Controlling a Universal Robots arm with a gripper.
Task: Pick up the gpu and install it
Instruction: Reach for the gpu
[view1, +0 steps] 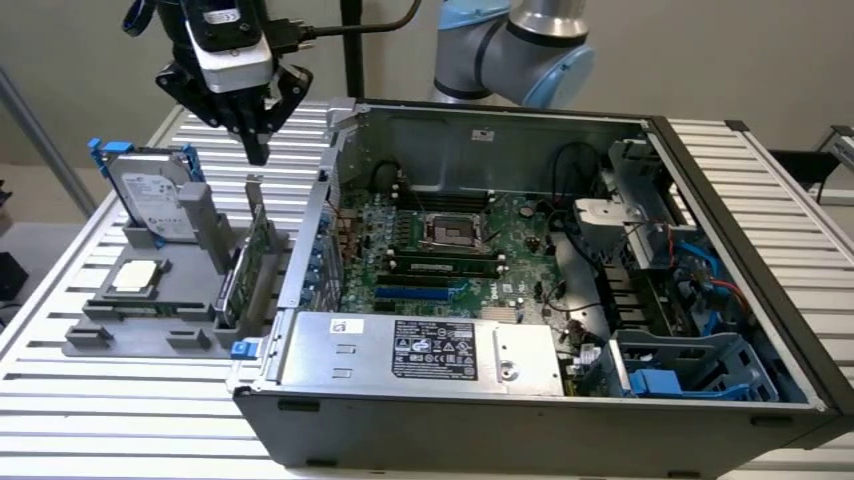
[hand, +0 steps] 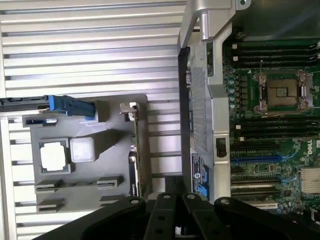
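1 black claw (view1: 256, 150) hangs over the ribbed metal bench (view1: 80, 400), its fingers pressed together into a narrow point and gripping nothing. directly under the tips, and clear of them, the gpu (view1: 258, 252) stands on edge in a slot of a grey moulded holder (view1: 134, 335). it is a thin flat card with a slim silver bracket at its upper end. the holder sits on the bench just beside the outer wall of the computer case (view1: 747, 250).

on the exterior view's left of the gpu, a silver hard drive (view1: 154, 195) with blue plastic rails stands upright in the same holder. 1 square metal-capped processor (view1: 138, 277) lies flat in a recess nearer the front.

the case is a dark steel box lying with its open side up. inside is a green motherboard (view1: 441, 250) with a square framed socket and long parallel memory slots. a dull silver power supply (view1: 427, 350) with printed labels lies along the near edge. a pale blue and grey arm joint (view1: 527, 45) rises behind the case.

from the wrist, the gpu (hand: 136, 150) is seen edge-on as a thin strip. it lies between the grey holder (hand: 100, 145) and the perforated case wall (hand: 200, 100), with the claw (hand: 177, 200) dark and blocky above it.
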